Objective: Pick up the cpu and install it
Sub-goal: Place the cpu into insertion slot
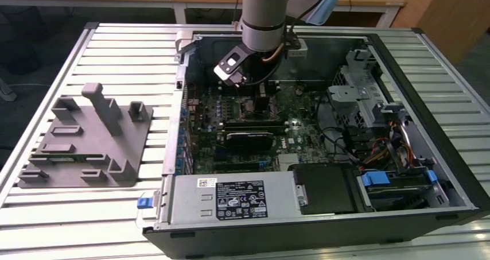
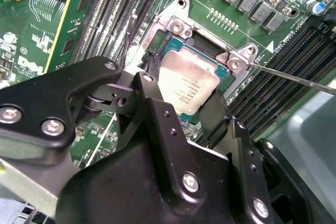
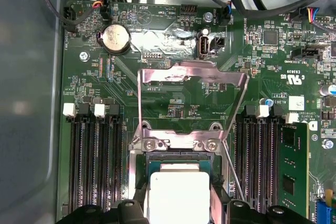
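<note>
**Cpu** (image 2: 189, 85): a square chip with a silver top and green rim. In the second wrist view it is seen lying flat in the socket (image 2: 210, 50) of the motherboard (image 1: 295, 136), with the metal face turned up toward the camera. As the chip is square, no long axis can be given. Its edges are set parallel with the socket frame. Several lines of fine print are carried on the top and are not transcribed here.

**Gripper** (image 2: 185, 95): the black fingers (image 2: 152, 103) are closed against two opposite edges of the cpu, which is clamped between them. In the exterior view the gripper (image 1: 256, 90) is found in the upper centre of the frame, inside the open computer case (image 1: 322, 234) and under the arm (image 1: 264, 13).

**Edges and room:**
- The socket is flanked on two sides by banks of memory slots (image 3: 94, 156), which lie close to the fingers.
- A green memory stick (image 3: 291, 171) is seated in one bank.
- The metal load plate (image 3: 191, 74) is folded open beyond the socket, apart from the cpu (image 3: 178, 195).
- A thin lever rod (image 2: 294, 77) is seen just beside one finger.
- The case walls are found well apart from the gripper.

**Other items:**
- Coin cell (image 3: 115, 38), mounted on the board.
- Power supply box (image 1: 229, 200), with a white printed label, in the lower centre of the exterior view.
- Grey moulded fixture (image 1: 84, 139), set on the slatted table (image 1: 115, 47) at the exterior view's left.
</note>
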You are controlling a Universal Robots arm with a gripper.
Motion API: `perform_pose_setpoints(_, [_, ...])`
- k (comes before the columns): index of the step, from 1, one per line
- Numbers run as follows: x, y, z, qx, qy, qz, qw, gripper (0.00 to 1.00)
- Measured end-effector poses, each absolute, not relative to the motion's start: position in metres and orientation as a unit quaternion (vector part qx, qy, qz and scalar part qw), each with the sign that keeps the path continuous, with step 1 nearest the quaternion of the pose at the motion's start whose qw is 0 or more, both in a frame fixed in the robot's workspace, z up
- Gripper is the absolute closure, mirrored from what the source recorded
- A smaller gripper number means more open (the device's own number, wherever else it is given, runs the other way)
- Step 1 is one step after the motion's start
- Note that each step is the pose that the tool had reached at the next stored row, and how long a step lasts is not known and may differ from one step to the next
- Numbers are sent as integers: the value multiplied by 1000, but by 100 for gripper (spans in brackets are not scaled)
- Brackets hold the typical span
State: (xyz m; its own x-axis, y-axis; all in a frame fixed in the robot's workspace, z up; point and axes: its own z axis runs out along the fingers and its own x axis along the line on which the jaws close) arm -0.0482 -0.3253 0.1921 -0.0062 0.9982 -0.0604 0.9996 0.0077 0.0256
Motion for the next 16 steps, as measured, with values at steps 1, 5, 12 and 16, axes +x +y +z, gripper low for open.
perform_pose_setpoints(1, [-48, -325, 192, 704, 709, -12, 30, 45])
perform_pose_setpoints(5, [-48, -325, 192, 704, 709, -12, 30, 45])
perform_pose_setpoints(12, [-47, -325, 192, 704, 709, -12, 30, 45])
perform_pose_setpoints(16, [-46, -325, 192, 704, 709, -12, 30, 45])
